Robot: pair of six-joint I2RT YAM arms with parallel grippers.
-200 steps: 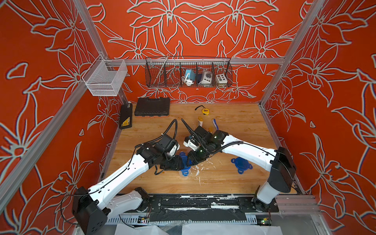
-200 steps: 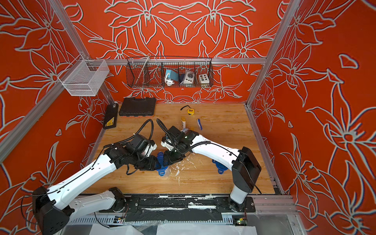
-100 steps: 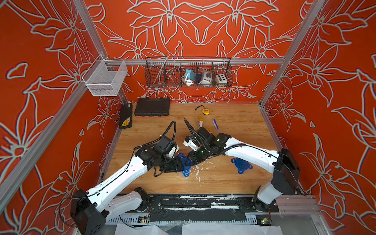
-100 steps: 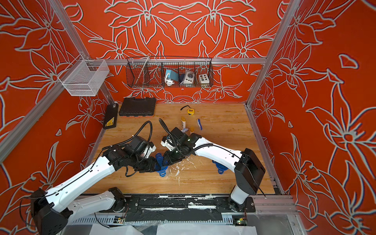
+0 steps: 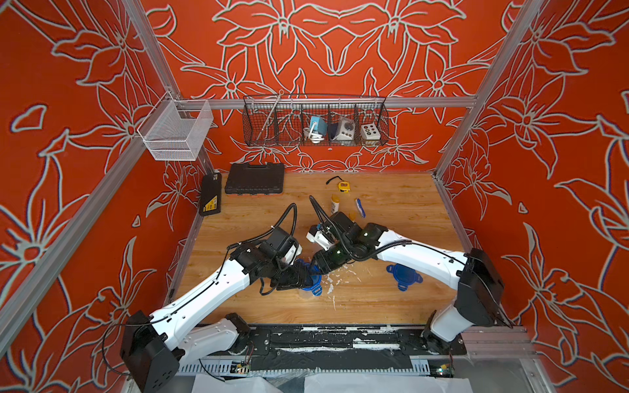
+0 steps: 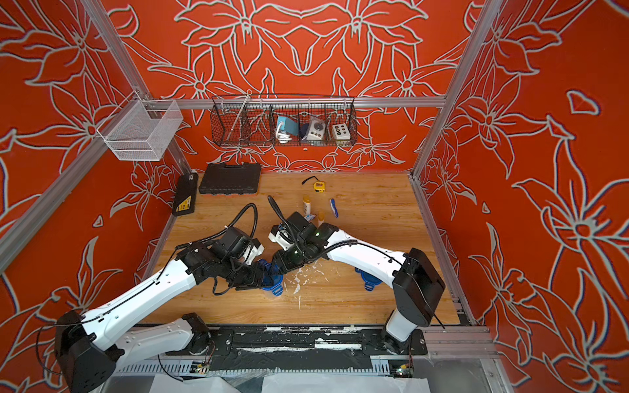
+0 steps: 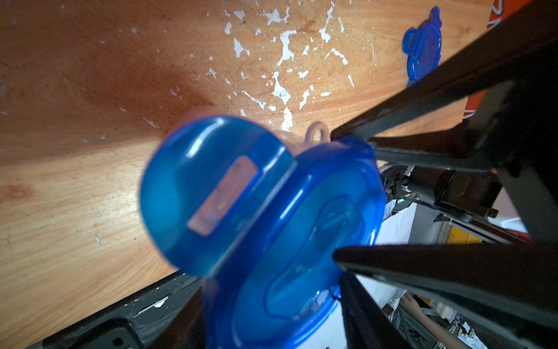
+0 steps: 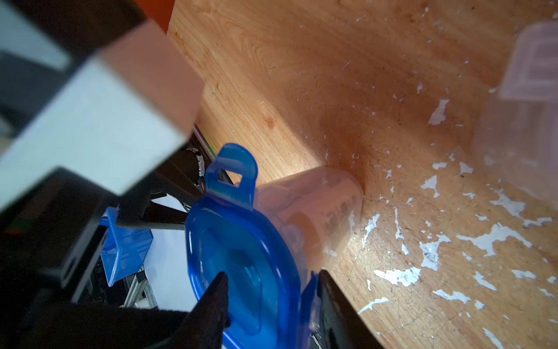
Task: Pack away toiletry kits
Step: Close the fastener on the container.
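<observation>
1. Right wrist view: a clear plastic cup [image 8: 317,205] stands on the wooden table [image 8: 302,75], capped by a translucent blue four-tab lid [image 8: 241,247]; the right gripper [image 8: 271,287] straddles the lid's rim, jaws partly apart, grip uncertain
2. Left wrist view: the left gripper [image 7: 333,196] spreads black tapered fingers [image 7: 422,99] wide across the same lid; whether they press it I cannot tell
3. In both top views the cup sits near the table's front edge, with bare wood between
4. A second blue lid [image 5: 404,276] lies flat beside the right arm [image 5: 418,258], well apart from the cup
5. Tabletop: smooth wood grain flecked with chipped white patches
</observation>
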